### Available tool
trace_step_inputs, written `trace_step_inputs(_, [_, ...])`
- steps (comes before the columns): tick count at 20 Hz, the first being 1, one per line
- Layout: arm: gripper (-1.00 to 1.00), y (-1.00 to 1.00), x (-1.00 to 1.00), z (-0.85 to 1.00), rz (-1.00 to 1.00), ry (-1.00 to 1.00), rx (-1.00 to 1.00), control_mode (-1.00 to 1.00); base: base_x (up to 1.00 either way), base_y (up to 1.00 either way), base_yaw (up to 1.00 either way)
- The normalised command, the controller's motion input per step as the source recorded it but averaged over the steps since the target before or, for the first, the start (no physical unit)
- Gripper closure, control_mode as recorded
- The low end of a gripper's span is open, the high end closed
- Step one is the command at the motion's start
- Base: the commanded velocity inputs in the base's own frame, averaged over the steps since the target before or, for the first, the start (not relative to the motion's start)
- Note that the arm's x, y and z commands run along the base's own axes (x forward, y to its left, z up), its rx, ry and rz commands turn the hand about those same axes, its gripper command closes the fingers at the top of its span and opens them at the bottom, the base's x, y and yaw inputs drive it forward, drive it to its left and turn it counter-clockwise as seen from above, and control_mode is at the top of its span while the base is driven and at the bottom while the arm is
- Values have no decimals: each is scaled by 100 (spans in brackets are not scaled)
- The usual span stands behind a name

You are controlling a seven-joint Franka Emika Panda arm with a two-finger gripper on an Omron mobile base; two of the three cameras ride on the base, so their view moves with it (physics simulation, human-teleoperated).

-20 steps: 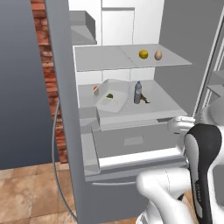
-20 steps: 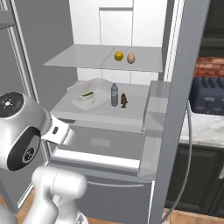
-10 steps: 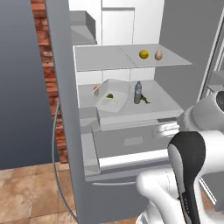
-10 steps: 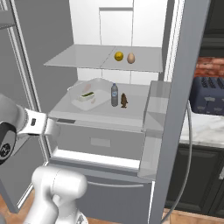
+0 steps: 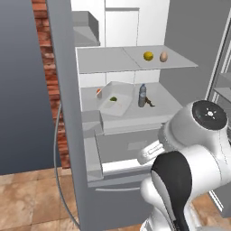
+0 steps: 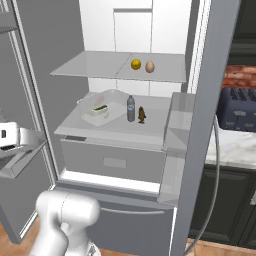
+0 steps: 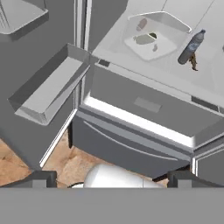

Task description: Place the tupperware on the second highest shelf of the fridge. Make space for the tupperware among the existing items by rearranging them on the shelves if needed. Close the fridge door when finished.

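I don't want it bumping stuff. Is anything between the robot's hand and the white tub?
Nothing visible does. The gripper hangs outside the fridge, and the tub lies on the shelf with open space before it. The bottle stands beside it.

Matt grey fridge point(image 6: 210, 100), smooth pale shelves point(image 6: 120, 66) (faintly translucent), clear plastic tupperware point(image 6: 102, 106), glossy white arm point(image 5: 198, 149), rough brick wall point(image 5: 48, 67), tiled floor point(image 5: 27, 203)

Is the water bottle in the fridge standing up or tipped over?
Upright: the bottle stands cap-up on the shelf, beside the tupperware.
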Motion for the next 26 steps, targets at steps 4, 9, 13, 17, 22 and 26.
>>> trace_step_inputs(4, [-100,99,0,0,13,3,-24,-100,0,0,0])
trace_step_inputs(9, [-100,77,0,0,3,1,-22,-100,0,0,0])
trace_step_inputs(13, [-100,24,0,0,0,2,-9,-100,0,0,0])
trace_step_inputs(17, [-100,30,2,0,0,2,-10,-100,0,0,0])
trace_step_inputs(22, [-100,72,8,-7,0,0,-22,-100,0,0,0])
trace_step_inputs(26, [-100,94,24,-29,0,1,-28,-100,0,0,0])
